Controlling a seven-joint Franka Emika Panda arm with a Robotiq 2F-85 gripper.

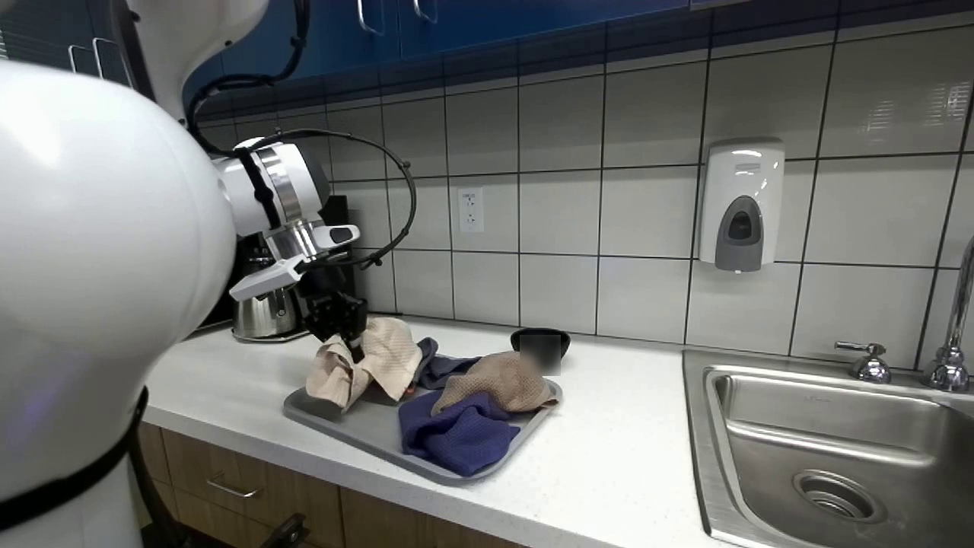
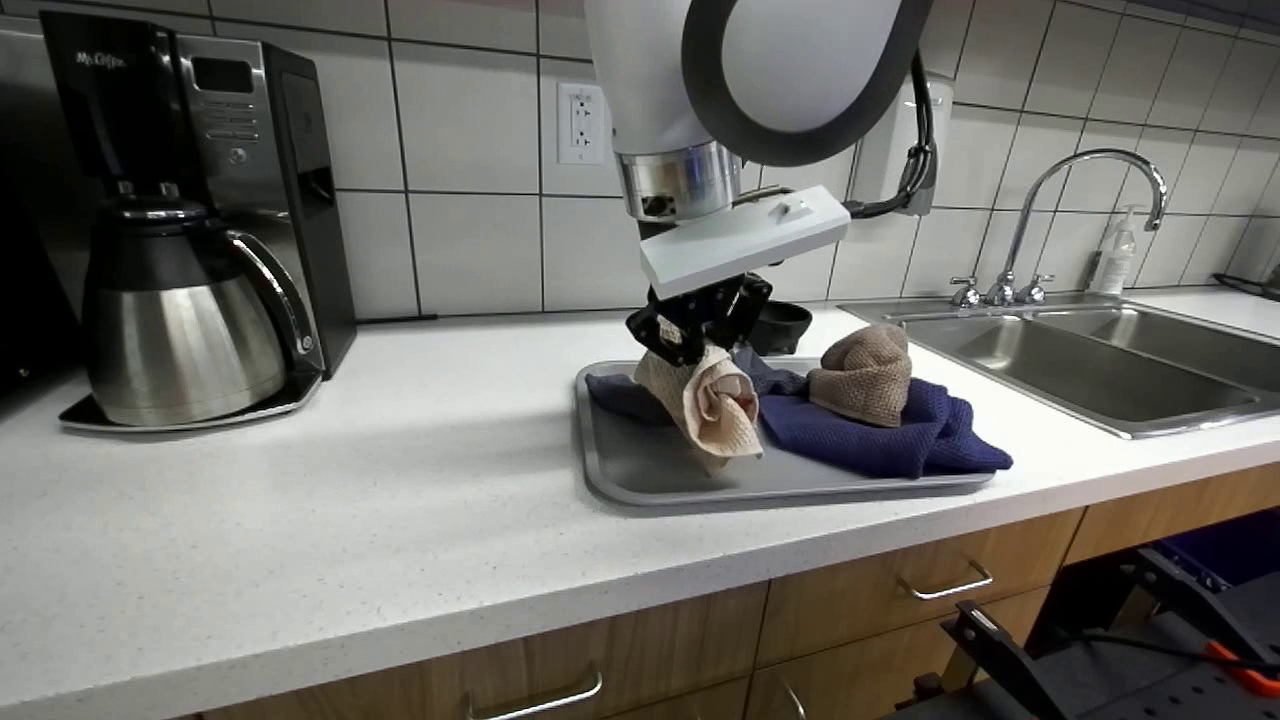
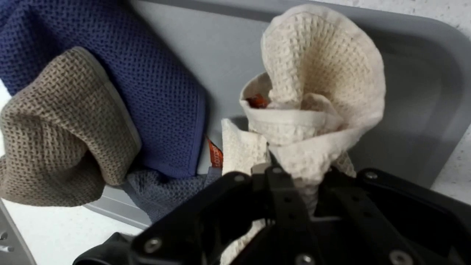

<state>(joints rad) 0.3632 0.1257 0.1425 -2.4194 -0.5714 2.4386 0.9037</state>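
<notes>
My gripper (image 3: pixel 305 176) is shut on a cream waffle-weave cloth (image 3: pixel 323 73), which bunches up between the fingers and flares out in folds beyond them. In both exterior views this cloth (image 2: pixel 725 400) hangs from the gripper (image 2: pixel 697 345) over the left part of a grey tray (image 2: pixel 650 488); whether its lower edge touches the tray I cannot tell. A brown cloth (image 3: pixel 55 129) lies crumpled on a purple-blue cloth (image 3: pixel 158 92) on the tray. A dark grey-blue cloth (image 1: pixel 445 371) lies along the back, partly hidden by the cream one. An orange tag (image 3: pixel 215 154) shows near it.
Behind the tray stands a black bowl (image 2: pixel 780 325). A coffee maker (image 2: pixel 295 190) with a steel carafe (image 2: pixel 185 345) occupies the counter's left side. To the right are a steel sink (image 1: pixel 704 457) and a faucet (image 2: pixel 1020 225). A soap dispenser (image 1: pixel 715 202) hangs on the tiled wall.
</notes>
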